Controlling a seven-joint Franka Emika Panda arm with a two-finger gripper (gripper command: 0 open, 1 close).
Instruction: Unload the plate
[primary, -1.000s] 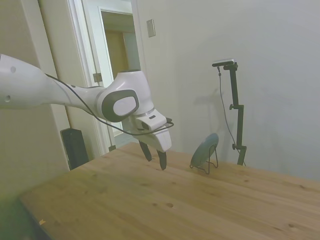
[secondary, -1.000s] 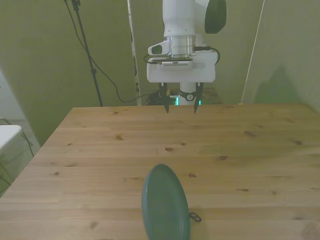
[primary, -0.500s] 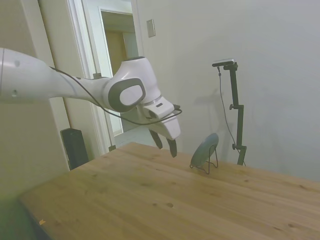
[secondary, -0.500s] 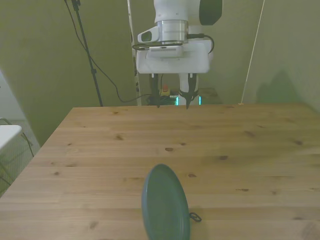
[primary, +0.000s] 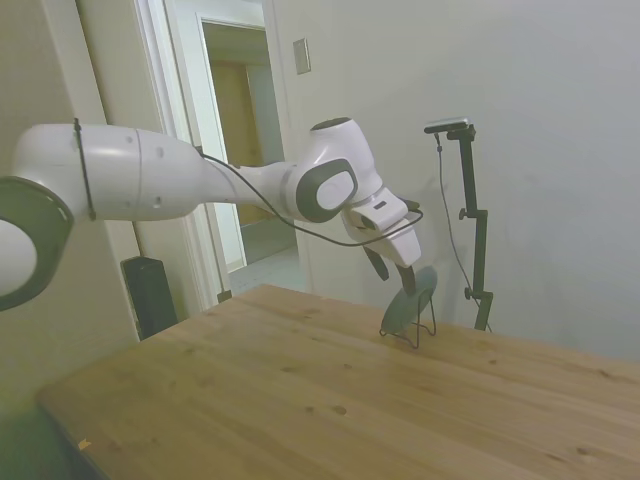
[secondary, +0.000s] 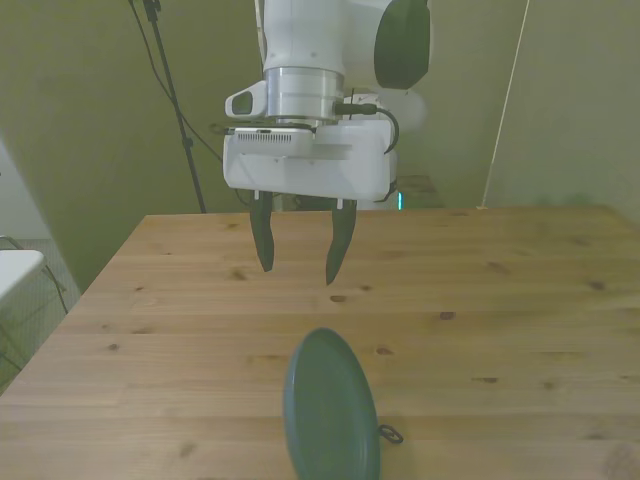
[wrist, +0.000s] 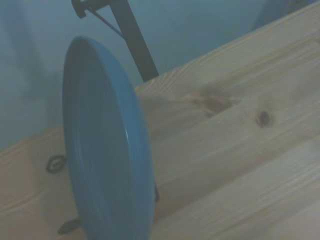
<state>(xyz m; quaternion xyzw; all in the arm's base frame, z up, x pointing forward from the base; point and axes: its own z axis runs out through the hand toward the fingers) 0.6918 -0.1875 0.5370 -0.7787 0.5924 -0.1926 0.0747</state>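
Plate (primary: 412, 298) upright on wooden table (primary: 300, 400)

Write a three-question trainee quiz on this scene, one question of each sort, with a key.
1. True or false: the gripper is already shut on the plate.
2. Multiple choice: how does the plate sit? A) flat on the table B) on edge in a thin black wire stand C) hanging from the gripper.
3. Fill in: in the front view, the gripper's fingers are spread ____, with nothing between them.

Key
1. False: it hangs above the plate and holds nothing.
2. B
3. open
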